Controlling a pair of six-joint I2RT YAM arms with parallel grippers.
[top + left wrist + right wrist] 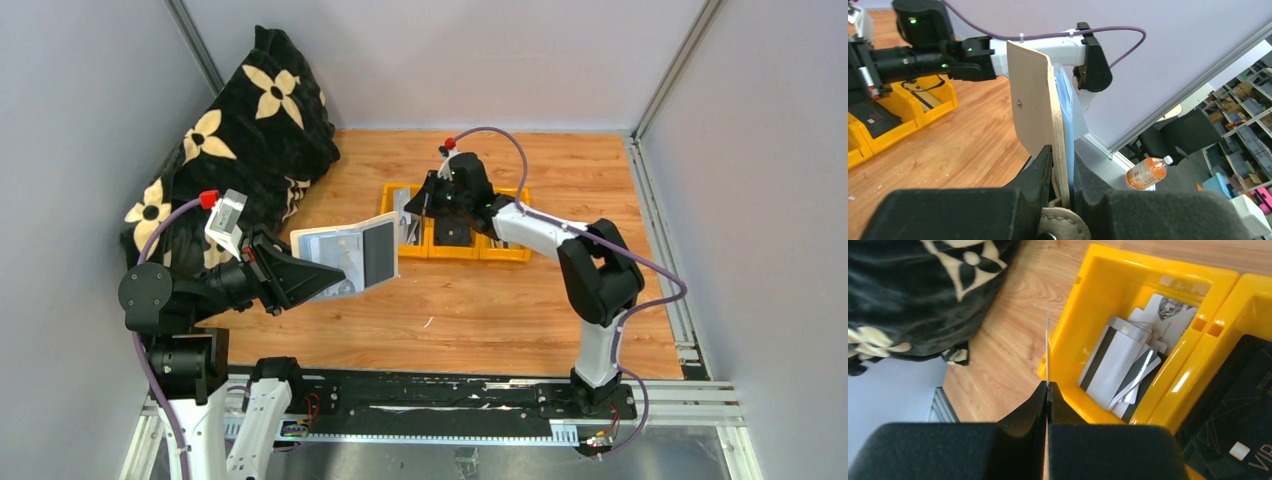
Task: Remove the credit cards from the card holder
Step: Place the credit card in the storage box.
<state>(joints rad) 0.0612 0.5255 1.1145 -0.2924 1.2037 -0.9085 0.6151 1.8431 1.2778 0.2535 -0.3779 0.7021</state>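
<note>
My left gripper (pixel 330 275) is shut on the card holder (pixel 345 258) and holds it spread open above the table, pale inside facing up. In the left wrist view the card holder (pixel 1034 100) stands edge-on, beige outside and blue lining, clamped between the left gripper's (pixel 1063 172) jaws. My right gripper (pixel 415 205) hovers over the left end of the yellow bins and is shut on a credit card (pixel 1048 340), seen edge-on as a thin line rising from the right gripper (pixel 1047 387). Several more credit cards (pixel 1120 362) lie in the left bin.
A row of yellow bins (pixel 505 253) sits mid-table; the yellow bin rim (pixel 1153 267) is just under the right gripper. A black item (pixel 1238 405) fills the neighbouring bin. A black flowered cloth (pixel 250 120) is heaped at the back left. Grey walls enclose the table.
</note>
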